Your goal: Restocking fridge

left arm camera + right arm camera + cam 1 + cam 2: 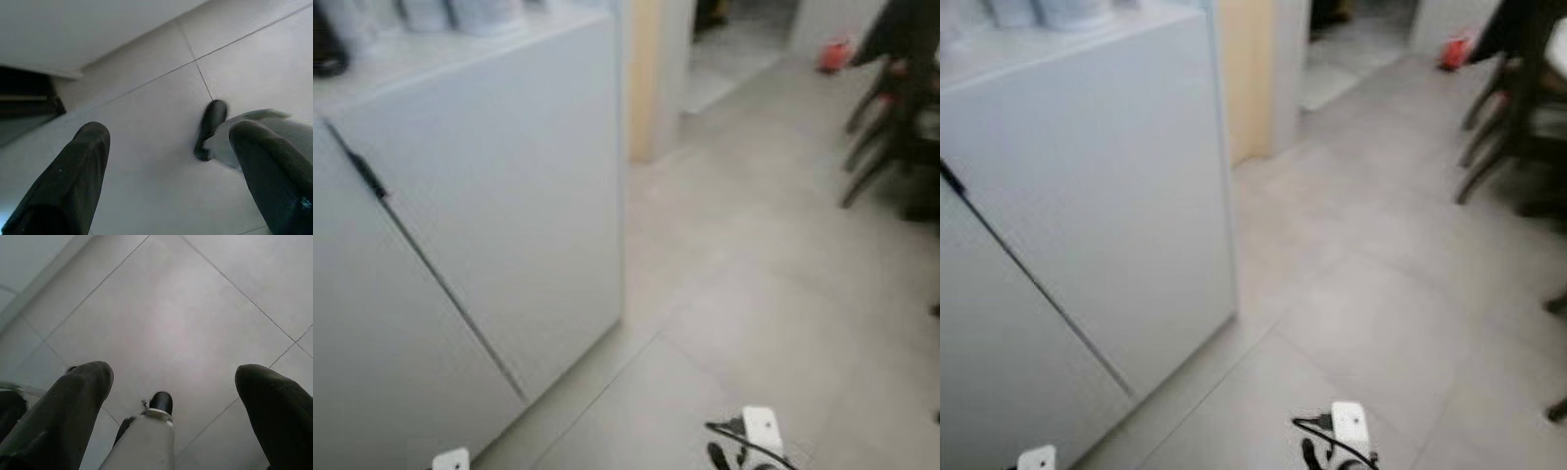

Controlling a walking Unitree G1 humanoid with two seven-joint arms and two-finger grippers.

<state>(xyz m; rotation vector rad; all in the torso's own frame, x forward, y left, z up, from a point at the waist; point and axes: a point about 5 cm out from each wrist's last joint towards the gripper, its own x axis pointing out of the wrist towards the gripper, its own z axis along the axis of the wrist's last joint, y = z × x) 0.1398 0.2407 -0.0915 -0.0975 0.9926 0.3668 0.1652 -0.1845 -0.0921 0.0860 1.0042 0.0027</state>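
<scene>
our left gripper point(166, 161) and right gripper point(173, 396) hang low over the grey tiled floor point(754, 294), both with fingers spread wide and holding nothing. the white cabinet point(480, 225), its doors closed, fills the left of the frame, with dark chairs point(891, 117) at upper right.

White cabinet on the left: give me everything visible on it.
The tall white cabinet stands on the grey tiled floor, at the robot's left. Smooth, matte flat panels. A thin dark seam divides two shut front panels, with a small black handle on it. Blurred pale containers sit on top.
</scene>
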